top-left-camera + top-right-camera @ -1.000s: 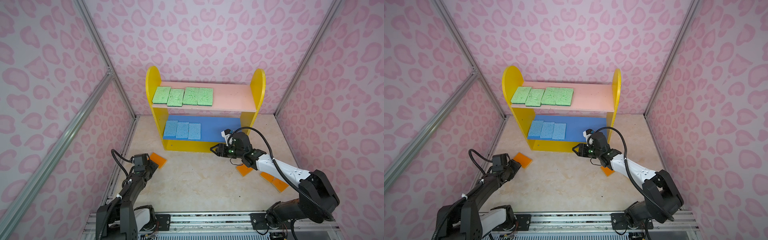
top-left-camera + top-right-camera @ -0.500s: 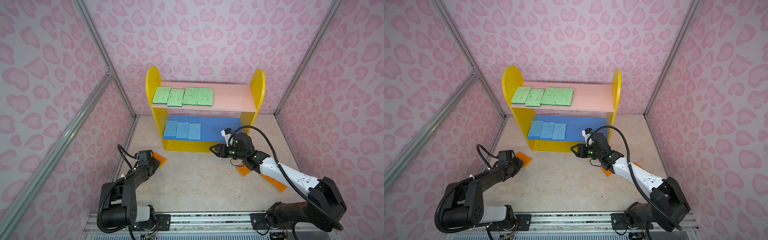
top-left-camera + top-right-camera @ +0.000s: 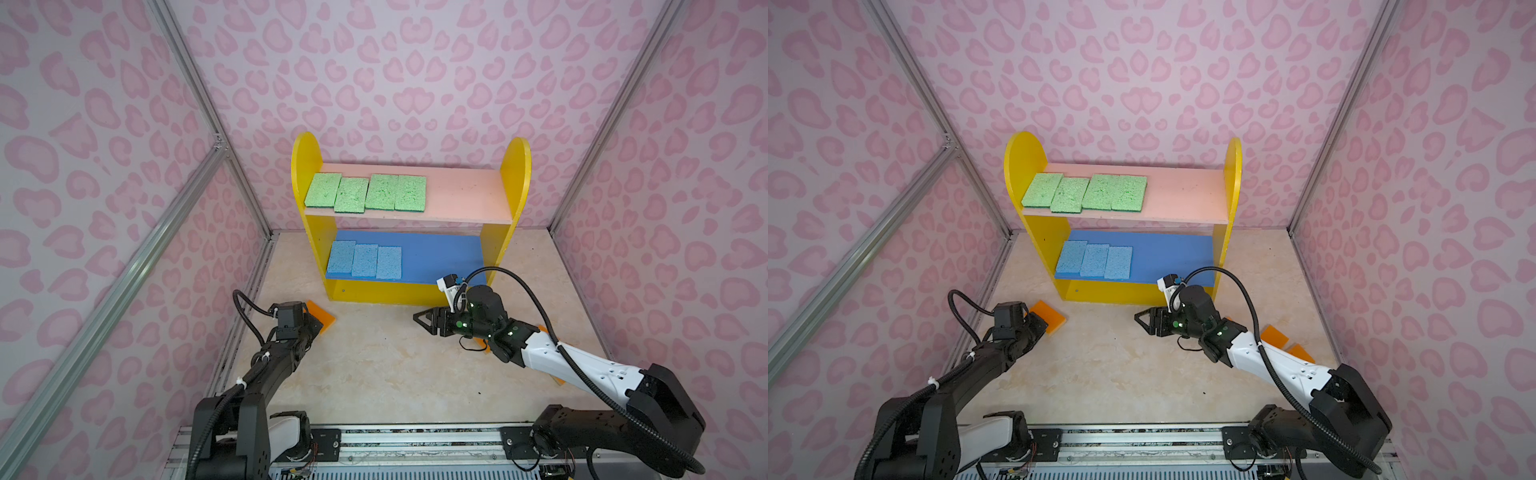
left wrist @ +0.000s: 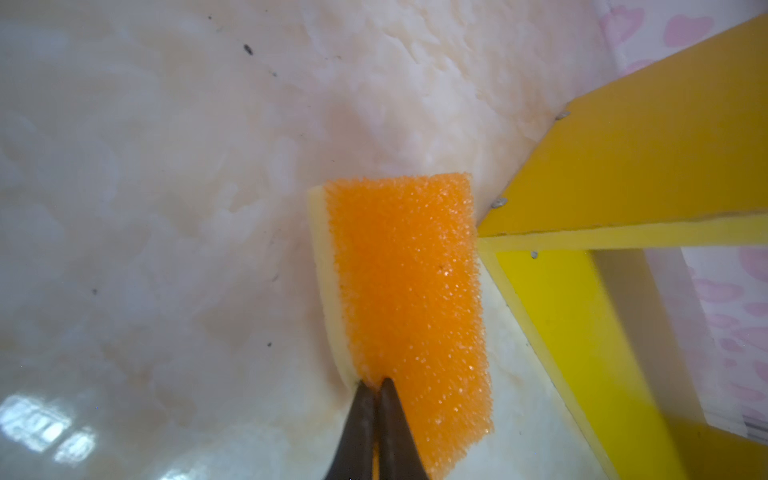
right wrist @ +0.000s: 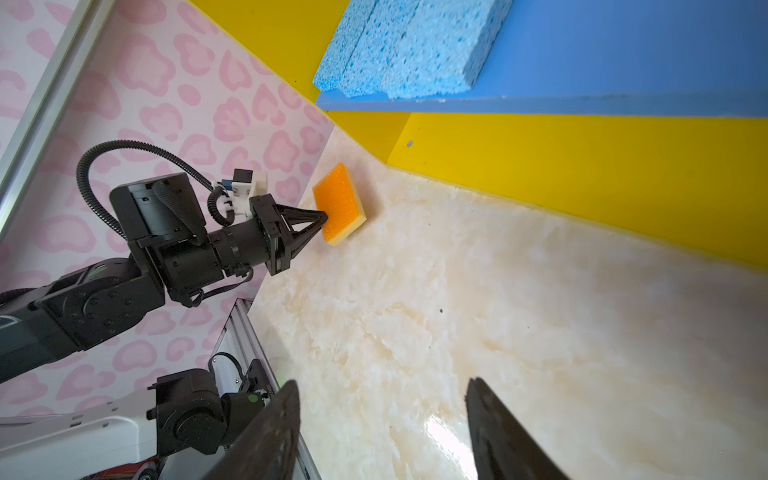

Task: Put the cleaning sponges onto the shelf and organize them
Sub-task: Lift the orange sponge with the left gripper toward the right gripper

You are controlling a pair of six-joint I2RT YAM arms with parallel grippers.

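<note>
Left fingers (image 4: 361,424) shut tight, tips on the near short edge of orange sponge (image 4: 407,291); actual pinch unclear. Sponge on bench (image 4: 166,208), long axis in line with the fingers, far end by shelf (image 4: 623,166) corner. Right fingers (image 5: 274,432) wide apart, empty.

Bright even light, white glare on the glossy floor (image 4: 37,424), top-view edges bowed.

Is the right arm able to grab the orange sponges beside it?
Probably yes: the right gripper is open and empty, and the orange sponges lie uncovered just behind it, though it points away.
</note>
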